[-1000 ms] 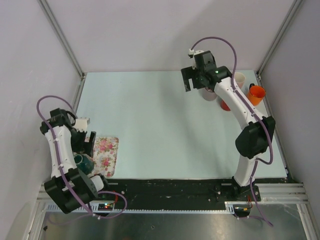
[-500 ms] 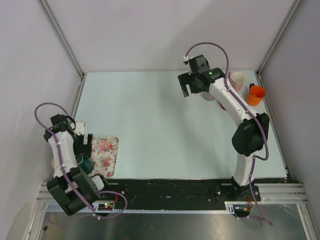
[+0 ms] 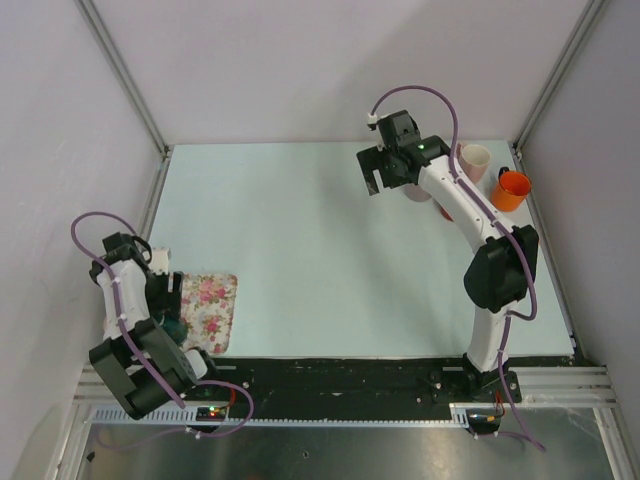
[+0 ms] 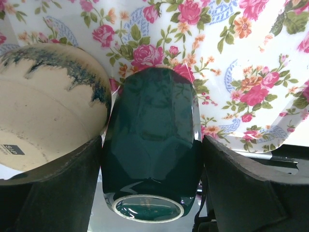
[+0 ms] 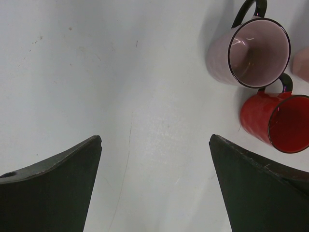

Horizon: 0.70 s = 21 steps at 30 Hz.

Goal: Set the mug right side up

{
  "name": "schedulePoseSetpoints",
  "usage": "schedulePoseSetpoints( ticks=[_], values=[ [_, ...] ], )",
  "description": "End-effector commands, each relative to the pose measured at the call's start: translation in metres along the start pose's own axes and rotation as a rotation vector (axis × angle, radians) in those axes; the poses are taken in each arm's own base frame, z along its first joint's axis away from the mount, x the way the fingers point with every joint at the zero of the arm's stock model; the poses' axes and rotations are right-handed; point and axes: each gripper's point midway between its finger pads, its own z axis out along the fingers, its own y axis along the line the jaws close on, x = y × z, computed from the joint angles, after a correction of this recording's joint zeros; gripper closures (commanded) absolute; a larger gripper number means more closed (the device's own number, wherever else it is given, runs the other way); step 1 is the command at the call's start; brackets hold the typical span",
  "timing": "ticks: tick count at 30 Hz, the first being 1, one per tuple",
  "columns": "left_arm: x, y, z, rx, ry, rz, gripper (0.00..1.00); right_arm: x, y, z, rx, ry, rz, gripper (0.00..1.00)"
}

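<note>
Gripping green mug (image 4: pixel 152 140); bowl (image 4: pixel 43 121) label (image 4: pixel 12 149) unreadable

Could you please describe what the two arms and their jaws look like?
The left arm and right arm both have slim white links joined by bulky black joint housings, with a looping purple cable running along each. Their jaws are broad, matte dark wedges.

Left end effector (image 4: pixel 152 186) drawn back onto the green mug (image 4: pixel 152 125), right end effector (image 5: pixel 155 140) shifted slightly left

Pale table (image 3: pixel 300 250) carries a floral tray (image 3: pixel 213 300), pink mug (image 5: pixel 251 53), red mug (image 5: pixel 277 121).
</note>
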Motion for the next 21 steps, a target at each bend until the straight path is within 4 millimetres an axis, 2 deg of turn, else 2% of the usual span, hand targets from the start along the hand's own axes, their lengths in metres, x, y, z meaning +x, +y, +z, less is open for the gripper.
schedulePoseSetpoints(
  ticks=[1, 3, 4, 5, 10, 15, 19, 21],
  values=[
    [0.001, -0.013, 0.01, 0.083, 0.004, -0.017, 0.6, 0.0, -0.004, 0.002, 0.008, 0.006, -0.013, 0.01],
    [-0.001, -0.015, 0.009, 0.093, -0.009, -0.021, 0.84, 0.0, -0.004, 0.003, 0.007, 0.006, -0.015, 0.01],
    [-0.004, -0.017, 0.008, 0.101, -0.022, -0.023, 0.92, 0.001, -0.004, 0.003, 0.008, 0.008, -0.016, 0.01],
    [-0.007, -0.017, 0.005, 0.103, -0.04, -0.02, 0.96, 0.001, -0.004, 0.003, 0.009, 0.008, -0.016, 0.0],
    [-0.029, -0.023, -0.012, 0.112, -0.142, 0.027, 1.0, -0.003, -0.001, -0.001, 0.001, -0.002, -0.013, 0.01],
    [-0.048, -0.035, -0.021, 0.128, -0.172, 0.099, 1.0, -0.01, 0.012, -0.01, -0.036, -0.031, -0.015, 0.01],
    [-0.059, -0.046, -0.025, 0.154, -0.189, 0.149, 1.0, -0.008, 0.031, -0.014, -0.098, -0.037, -0.012, 0.01],
    [-0.065, -0.051, -0.027, 0.176, -0.199, 0.163, 1.0, -0.007, 0.047, -0.016, -0.149, -0.04, -0.007, 0.01]
  ],
)
